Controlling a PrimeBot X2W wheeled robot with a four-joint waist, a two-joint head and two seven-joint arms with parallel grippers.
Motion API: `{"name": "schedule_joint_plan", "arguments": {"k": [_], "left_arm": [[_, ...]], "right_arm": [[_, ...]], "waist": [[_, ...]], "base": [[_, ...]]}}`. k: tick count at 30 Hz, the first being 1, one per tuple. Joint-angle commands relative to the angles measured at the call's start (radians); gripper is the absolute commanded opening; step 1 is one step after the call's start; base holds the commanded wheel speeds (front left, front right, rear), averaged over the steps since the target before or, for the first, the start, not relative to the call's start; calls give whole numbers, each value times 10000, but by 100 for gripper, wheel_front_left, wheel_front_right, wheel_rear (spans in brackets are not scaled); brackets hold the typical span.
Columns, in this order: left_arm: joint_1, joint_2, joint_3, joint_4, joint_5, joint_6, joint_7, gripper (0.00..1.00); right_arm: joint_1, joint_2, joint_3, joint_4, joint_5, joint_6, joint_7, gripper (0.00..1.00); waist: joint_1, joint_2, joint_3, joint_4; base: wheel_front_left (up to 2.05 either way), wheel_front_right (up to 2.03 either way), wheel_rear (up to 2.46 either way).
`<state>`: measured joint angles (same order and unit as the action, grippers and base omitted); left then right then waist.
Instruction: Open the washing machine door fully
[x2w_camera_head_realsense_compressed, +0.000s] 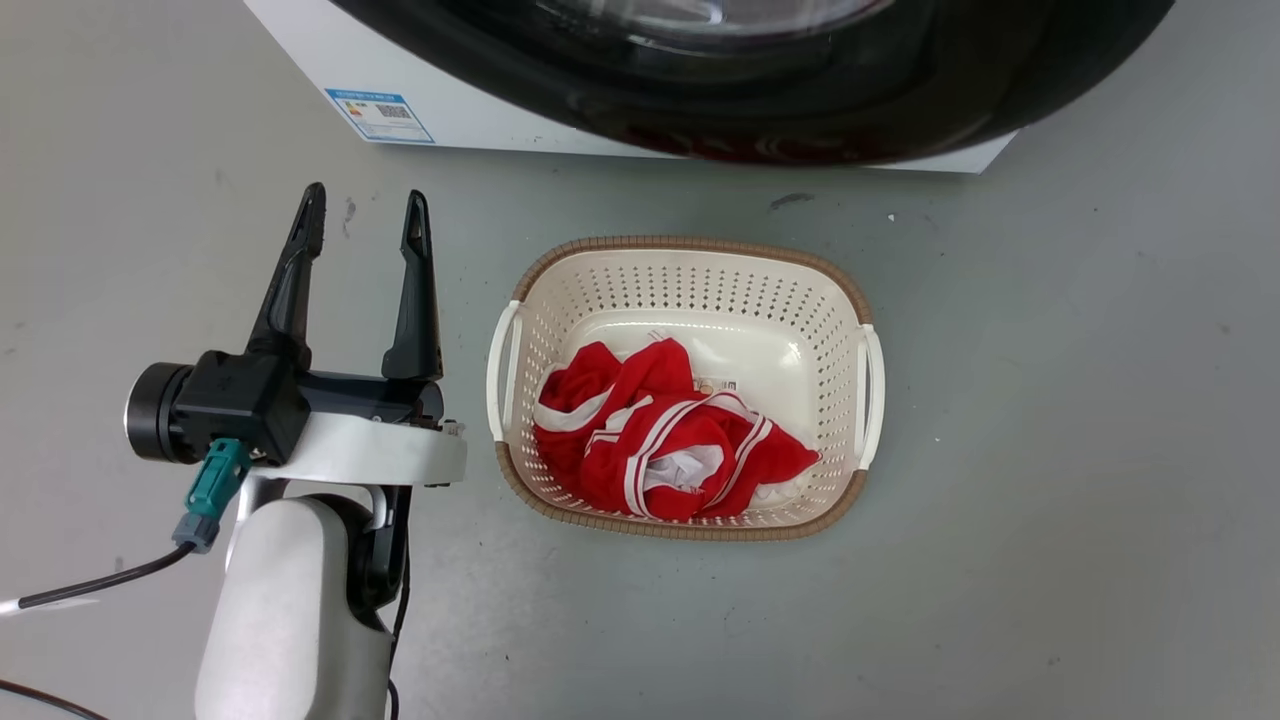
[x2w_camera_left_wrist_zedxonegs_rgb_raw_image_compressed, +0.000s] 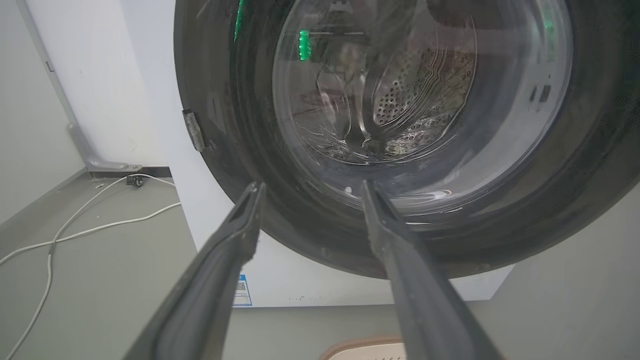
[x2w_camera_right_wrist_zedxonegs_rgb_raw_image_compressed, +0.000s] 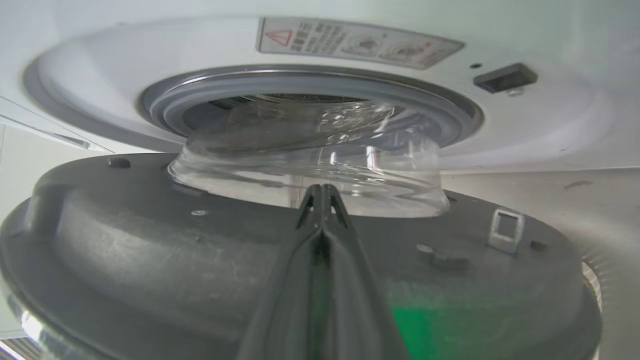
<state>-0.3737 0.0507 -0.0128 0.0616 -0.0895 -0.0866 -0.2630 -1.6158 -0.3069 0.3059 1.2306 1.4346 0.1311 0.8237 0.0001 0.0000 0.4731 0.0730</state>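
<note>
washing machine door (x2w_camera_right_wrist_zedxonegs_rgb_raw_image_compressed: 150, 250) ajar, just off the washing machine (x2w_camera_right_wrist_zedxonegs_rgb_raw_image_compressed: 100, 75) | my right gripper (x2w_camera_right_wrist_zedxonegs_rgb_raw_image_compressed: 324, 187): fingers pressed together, empty, between door and machine front, I judge to push it wider | my left gripper (x2w_camera_head_realsense_compressed: 365, 195): fingers spread wide, empty, before the machine

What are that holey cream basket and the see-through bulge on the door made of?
The cream perforated basket looks like moulded matt plastic, given its even holes; the clear bulging bowl of the glossy black washing machine door looks like thick glass, maybe clear plastic: see-through, with bright reflections.
</note>
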Motion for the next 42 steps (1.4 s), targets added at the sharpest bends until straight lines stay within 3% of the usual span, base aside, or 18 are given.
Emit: {"name": "schedule_joint_plan", "arguments": {"k": [1, 20, 32, 42], "left_arm": [[14, -3, 20, 28, -5, 12, -26, 100], [1293, -4, 103, 519, 157, -173, -26, 100], [2233, -5, 6, 720, 118, -254, -26, 100], [2504, -4, -250, 839, 24, -301, -26, 100]], "right_arm": [[456, 282, 85, -39, 34, -7, 287, 0], [4207, 1285, 299, -2487, 849, -3, 2541, 0], [6497, 2217, 772, -4261, 1180, -3, 3086, 0], [7788, 2542, 1315, -5361, 1550, -3, 3237, 0]], "waist": [[-1, 0, -106, -33], [-1, 0, -2512, -116], [-1, 0, -3619, -114], [-1, 0, -4078, -61]], "base": [[0, 0, 0], [0, 0, 0], [0, 0, 0], [0, 0, 0]]}}
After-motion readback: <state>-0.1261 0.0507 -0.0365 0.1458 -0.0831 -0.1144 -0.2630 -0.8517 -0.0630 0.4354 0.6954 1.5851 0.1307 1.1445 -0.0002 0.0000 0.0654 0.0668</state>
